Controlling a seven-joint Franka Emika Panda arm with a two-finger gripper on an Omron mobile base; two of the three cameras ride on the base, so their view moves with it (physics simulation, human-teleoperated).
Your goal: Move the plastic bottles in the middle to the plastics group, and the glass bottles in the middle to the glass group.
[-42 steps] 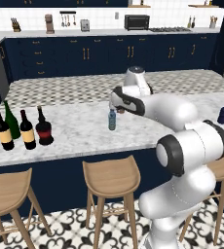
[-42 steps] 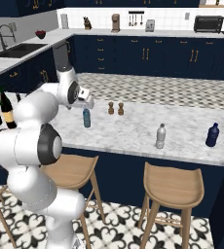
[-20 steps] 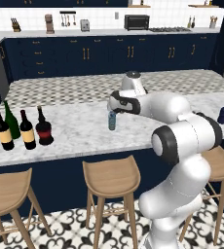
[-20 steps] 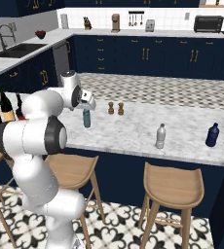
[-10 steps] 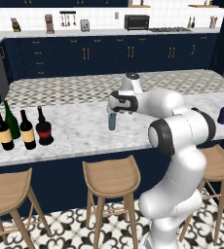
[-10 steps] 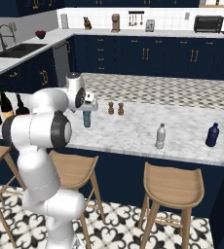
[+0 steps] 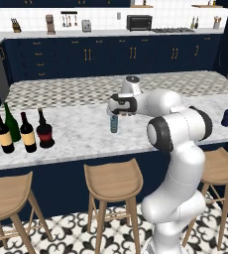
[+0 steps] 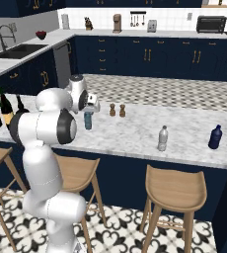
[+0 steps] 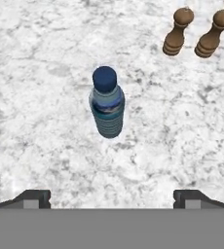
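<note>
Now | tool (image 9: 111, 197) hanging spread wide above pale-blue bottle (image 9: 107, 103) | bottle standing upright on worktop (image 9: 46, 131) | nothing gripped

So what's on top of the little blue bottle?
The small pale-blue translucent plastic bottle wears a dark blue cap. The robot's gripper hangs just above it, jaws open. The marble counter directly under the bottle's base is hidden.

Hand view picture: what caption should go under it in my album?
Open gripper hovers above the upright pale-blue bottle on the marble counter.
</note>
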